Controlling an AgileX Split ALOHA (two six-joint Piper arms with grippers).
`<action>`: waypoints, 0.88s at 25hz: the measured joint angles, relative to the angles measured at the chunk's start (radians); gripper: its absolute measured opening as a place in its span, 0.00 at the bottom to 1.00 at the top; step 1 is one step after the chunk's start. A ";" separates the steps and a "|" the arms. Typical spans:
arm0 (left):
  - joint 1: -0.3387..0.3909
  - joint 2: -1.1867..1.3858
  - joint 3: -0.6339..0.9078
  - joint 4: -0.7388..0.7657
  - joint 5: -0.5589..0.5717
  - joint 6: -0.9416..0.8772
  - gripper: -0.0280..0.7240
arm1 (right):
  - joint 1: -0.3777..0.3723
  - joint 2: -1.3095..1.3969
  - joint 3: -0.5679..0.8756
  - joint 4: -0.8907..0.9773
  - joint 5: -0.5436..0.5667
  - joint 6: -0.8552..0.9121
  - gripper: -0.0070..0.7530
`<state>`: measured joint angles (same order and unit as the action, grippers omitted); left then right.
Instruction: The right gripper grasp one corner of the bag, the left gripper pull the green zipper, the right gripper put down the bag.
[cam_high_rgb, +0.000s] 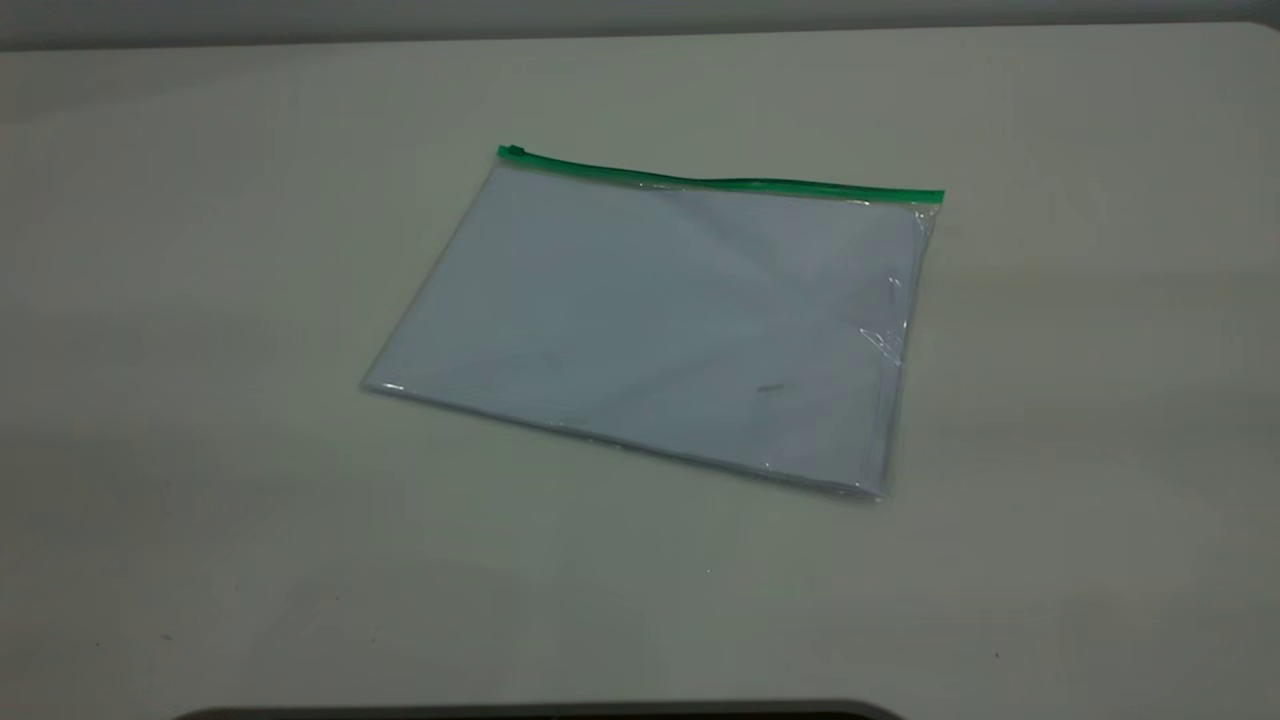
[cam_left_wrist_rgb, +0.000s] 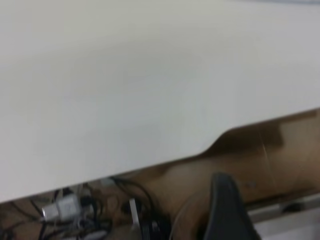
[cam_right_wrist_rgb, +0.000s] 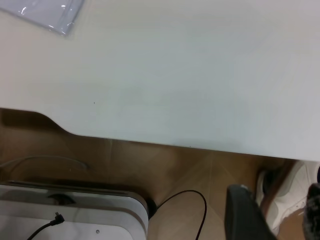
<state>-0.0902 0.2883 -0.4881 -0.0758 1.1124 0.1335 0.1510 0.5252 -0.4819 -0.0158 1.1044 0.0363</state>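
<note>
You have the bag (cam_high_rgb: 650, 330) lying flat on the surface (cam_high_rgb: 200, 300), a clear rectangular pouch with white sheets inside. Its green zipper (cam_high_rgb: 720, 183) runs along the far edge, slider tab (cam_high_rgb: 512, 152) at the left end, and the crinkly corner (cam_high_rgb: 925, 200) at the right.

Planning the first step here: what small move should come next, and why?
Probably bring the right tool in over the table toward the bag, aiming at the corner where the green zipper ends. The bag lies flat and untouched, its slider at the opposite end, and both tools, the left tool included, sit beyond the table edge.
</note>
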 joint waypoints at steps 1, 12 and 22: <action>0.000 -0.020 0.000 0.000 0.001 0.000 0.70 | 0.000 0.000 0.000 0.000 0.000 0.000 0.44; 0.046 -0.198 0.000 -0.001 0.012 0.000 0.70 | -0.163 -0.347 0.000 0.005 0.007 0.000 0.44; 0.076 -0.307 0.000 -0.001 0.025 0.000 0.70 | -0.163 -0.541 0.000 0.005 0.017 0.000 0.44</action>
<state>-0.0145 -0.0184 -0.4881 -0.0773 1.1377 0.1335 -0.0121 -0.0161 -0.4819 -0.0108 1.1217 0.0363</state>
